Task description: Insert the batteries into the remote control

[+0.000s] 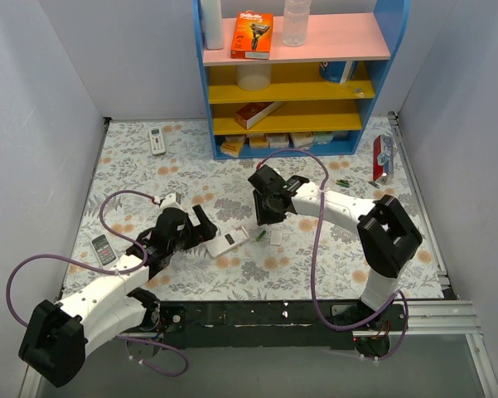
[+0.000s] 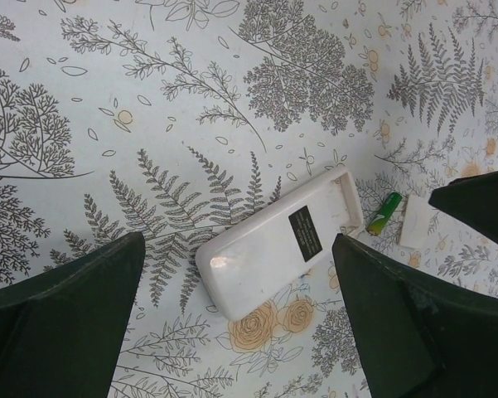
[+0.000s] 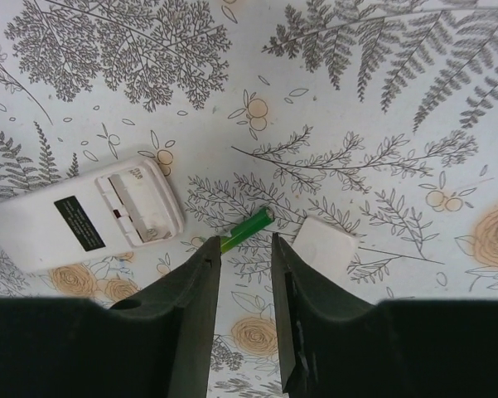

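The remote control (image 1: 229, 241) lies back up on the flowered mat, its battery recess (image 3: 137, 207) open and empty. It also shows in the left wrist view (image 2: 282, 245) and the right wrist view (image 3: 83, 215). A green battery (image 3: 247, 230) lies on the mat just right of the recess end, also in the left wrist view (image 2: 384, 212). The white battery cover (image 3: 327, 249) lies beside it. My right gripper (image 3: 245, 249) hovers over the battery, jaws narrowly apart and empty. My left gripper (image 2: 236, 265) is open wide, over the remote's near end, holding nothing.
More small batteries (image 1: 342, 182) lie at the right, near a red pack (image 1: 383, 157). A white remote with a screen (image 1: 157, 139) lies at the back left, and a dark-faced remote (image 1: 103, 249) by the left arm. A blue shelf (image 1: 294, 91) stands at the back.
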You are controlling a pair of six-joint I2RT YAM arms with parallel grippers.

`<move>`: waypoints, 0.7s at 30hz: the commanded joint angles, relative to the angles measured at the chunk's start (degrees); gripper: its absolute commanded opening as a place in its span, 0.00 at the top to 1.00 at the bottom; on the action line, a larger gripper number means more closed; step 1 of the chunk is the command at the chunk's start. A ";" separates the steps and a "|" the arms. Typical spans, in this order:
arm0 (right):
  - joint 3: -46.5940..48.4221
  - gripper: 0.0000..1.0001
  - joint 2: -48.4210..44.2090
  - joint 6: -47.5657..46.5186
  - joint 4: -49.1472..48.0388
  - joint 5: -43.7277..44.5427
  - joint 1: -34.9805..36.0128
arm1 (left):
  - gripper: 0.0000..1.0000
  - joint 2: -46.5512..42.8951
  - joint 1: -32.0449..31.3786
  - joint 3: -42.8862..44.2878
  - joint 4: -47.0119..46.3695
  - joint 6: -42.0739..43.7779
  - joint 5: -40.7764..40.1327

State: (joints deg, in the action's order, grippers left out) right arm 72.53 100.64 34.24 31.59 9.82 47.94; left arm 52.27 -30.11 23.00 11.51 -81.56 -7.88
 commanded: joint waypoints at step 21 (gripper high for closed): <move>-4.59 0.71 5.97 15.24 -4.26 -1.12 -0.57 | 0.02 -3.84 -2.32 -0.59 -3.60 1.40 1.73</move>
State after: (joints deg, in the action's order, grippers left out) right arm 68.47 105.51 47.90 28.34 8.95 47.59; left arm 49.41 -32.08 22.94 8.56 -81.14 -6.52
